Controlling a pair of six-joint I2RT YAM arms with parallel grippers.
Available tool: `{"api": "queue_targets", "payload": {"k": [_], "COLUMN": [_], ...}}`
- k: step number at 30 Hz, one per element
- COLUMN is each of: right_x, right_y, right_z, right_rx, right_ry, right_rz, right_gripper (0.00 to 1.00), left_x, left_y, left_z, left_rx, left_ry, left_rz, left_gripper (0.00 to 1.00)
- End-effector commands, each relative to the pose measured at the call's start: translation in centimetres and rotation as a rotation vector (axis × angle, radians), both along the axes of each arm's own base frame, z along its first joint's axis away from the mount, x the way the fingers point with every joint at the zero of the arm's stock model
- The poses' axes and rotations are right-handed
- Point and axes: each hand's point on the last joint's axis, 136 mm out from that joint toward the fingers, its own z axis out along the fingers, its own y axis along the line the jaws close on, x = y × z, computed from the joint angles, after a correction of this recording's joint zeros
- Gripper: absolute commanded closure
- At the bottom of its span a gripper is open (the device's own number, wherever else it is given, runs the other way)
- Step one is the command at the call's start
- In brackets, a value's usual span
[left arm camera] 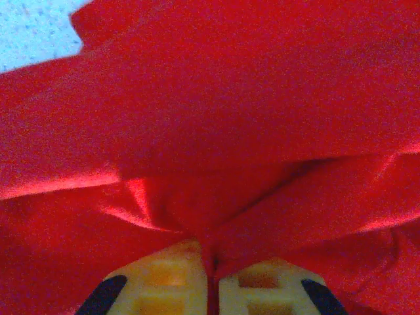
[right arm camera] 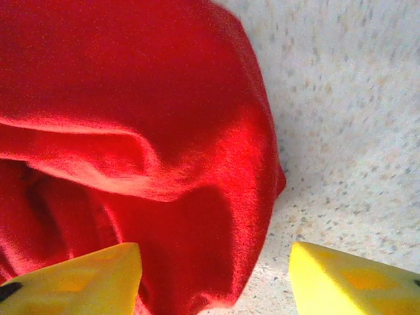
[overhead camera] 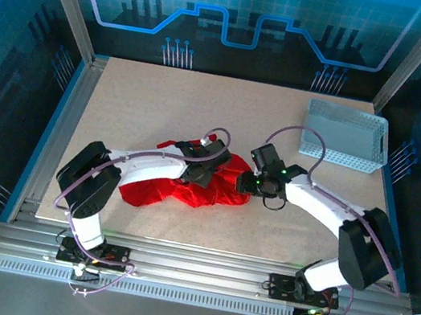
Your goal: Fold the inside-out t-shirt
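Observation:
The inside-out t-shirt (overhead camera: 188, 193) lies as a crumpled bright red heap on the table, near the middle of its front half. My left gripper (overhead camera: 208, 169) sits on the heap's upper part. In the left wrist view its yellow fingers (left arm camera: 164, 279) are shut, with a ridge of the red cloth (left arm camera: 210, 98) pinched between them at the left gripper (left arm camera: 213, 275). My right gripper (overhead camera: 248, 182) is at the heap's right end. It stands open (right arm camera: 216, 275), its fingers straddling the rounded right edge of the t-shirt (right arm camera: 131, 98) without gripping it.
A pale blue mesh basket (overhead camera: 345, 136) stands at the back right of the speckled table (overhead camera: 162, 108). Bare tabletop (right arm camera: 348, 131) lies just right of the cloth. Metal frame rails run along the table's edges.

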Motion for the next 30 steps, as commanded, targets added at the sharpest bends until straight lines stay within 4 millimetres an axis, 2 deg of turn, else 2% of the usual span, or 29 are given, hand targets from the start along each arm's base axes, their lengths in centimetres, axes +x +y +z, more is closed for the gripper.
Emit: {"api": "queue_targets", "payload": {"k": [1,5,7,10,13,20,23,25,26,28,30], "right_x": [0.2,0.4,0.6,0.9,1.0,-0.9,-2.1,-2.2,-1.9,-0.9,0.8], "right_y": [1.4,0.5,-0.3,-1.6,-2.9,-6.8,-7.0,-7.0,-6.9,-6.7,-6.4], "right_z": [-0.6,-0.7,-0.1,2.3,6.0,18.1,21.6,22.0,21.6,19.6,16.3], "right_rx": [0.058,0.011,-0.028,-0.044,-0.035,0.051,0.082,0.077,0.07,0.043,0.001], "right_ry": [0.016,0.006,-0.021,-0.105,-0.214,-0.481,-0.544,-0.542,-0.525,-0.472,-0.4], "right_rz": [-0.015,-0.021,-0.021,-0.016,-0.006,-0.01,0.032,0.042,0.044,0.04,0.025], "right_gripper": [0.5,0.87,1.0,1.0,1.0,1.0,1.0,1.0,1.0,1.0,1.0], "left_x": [0.6,0.1,-0.3,-1.0,-1.9,-4.1,-4.8,-4.7,-4.3,-3.6,-2.7], "left_y": [0.2,-0.1,-0.1,0.7,1.5,3.0,2.7,2.4,2.3,2.0,1.8], "left_z": [2.0,5.1,6.8,9.6,12.1,18.8,20.9,20.7,19.8,17.2,13.7], "left_rx": [-0.151,-0.32,-0.418,-0.527,-0.571,-0.664,-0.71,-0.71,-0.691,-0.65,-0.596], "left_ry": [-0.031,-0.08,-0.112,-0.174,-0.242,-0.419,-0.453,-0.446,-0.425,-0.35,-0.262], "left_rz": [0.043,0.01,-0.012,-0.03,-0.058,-0.131,-0.175,-0.187,-0.181,-0.155,-0.117], "left_gripper": [1.0,1.0,1.0,1.0,1.0,1.0,1.0,0.99,0.99,0.99,0.98]}}
